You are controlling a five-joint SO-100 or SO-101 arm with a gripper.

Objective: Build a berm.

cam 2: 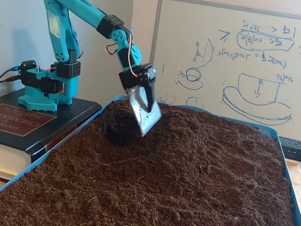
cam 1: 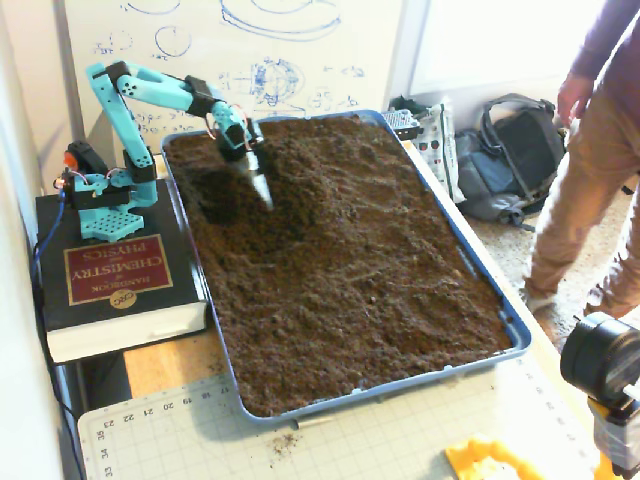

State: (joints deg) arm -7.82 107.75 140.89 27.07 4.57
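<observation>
Berm (cam 2: 188, 127) is just a low ridge rn, right of the dug hollow (cam 1: 222, 195) at the tray's (cam 1: 480, 270) far end. Gripper (cam 2: 146, 123) hangs clear above it, fingers together w/ a metal blade (cam 2: 143, 113), prob so soil can drop/get pushed over.

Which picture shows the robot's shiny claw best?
The low fixed view beside the tray shows the claw best: it is close and large, its flat silvery blade lifted clear of the soil. The high fixed view shows the claw small and thin, above a dark hollow.
</observation>
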